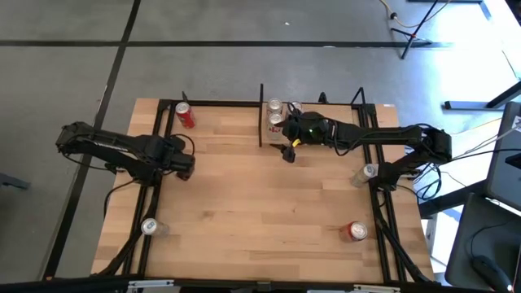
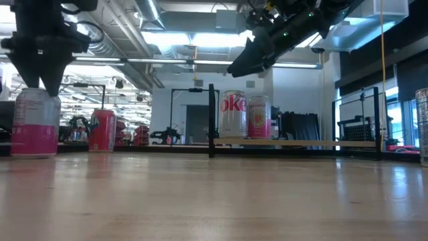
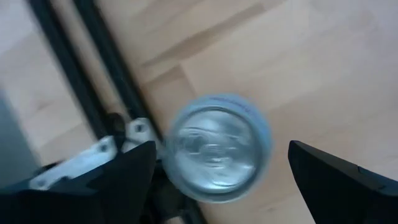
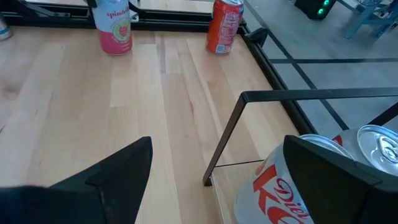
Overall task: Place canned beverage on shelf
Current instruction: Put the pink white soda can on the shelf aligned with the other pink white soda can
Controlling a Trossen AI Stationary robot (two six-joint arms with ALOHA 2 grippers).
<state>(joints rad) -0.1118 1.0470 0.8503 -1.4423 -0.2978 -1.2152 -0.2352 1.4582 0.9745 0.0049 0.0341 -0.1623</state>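
From the right wrist cam I saw the right end effector (image 4: 214,180) with its fingers spread wide above the bench (image 4: 74,93). A Diet Coke can (image 4: 289,183) and a second silver can (image 4: 379,146) stood side by side on the shelf (image 4: 233,180), behind its black frame (image 4: 298,95). Farther off stood a pink Spindrift can (image 4: 113,26) and a red can (image 4: 224,25), apart.

My bench (image 1: 260,203) is pale wood in smooth, faintly sheened planks; the shelf (image 1: 326,122) on it has a light-wood board and thin matt black metal uprights. On that shelf, the Diet Coke can (image 4: 283,193) is glossy printed metal with a bright bare top. My right end effector (image 4: 217,177) shows matt dark fingers beside it.
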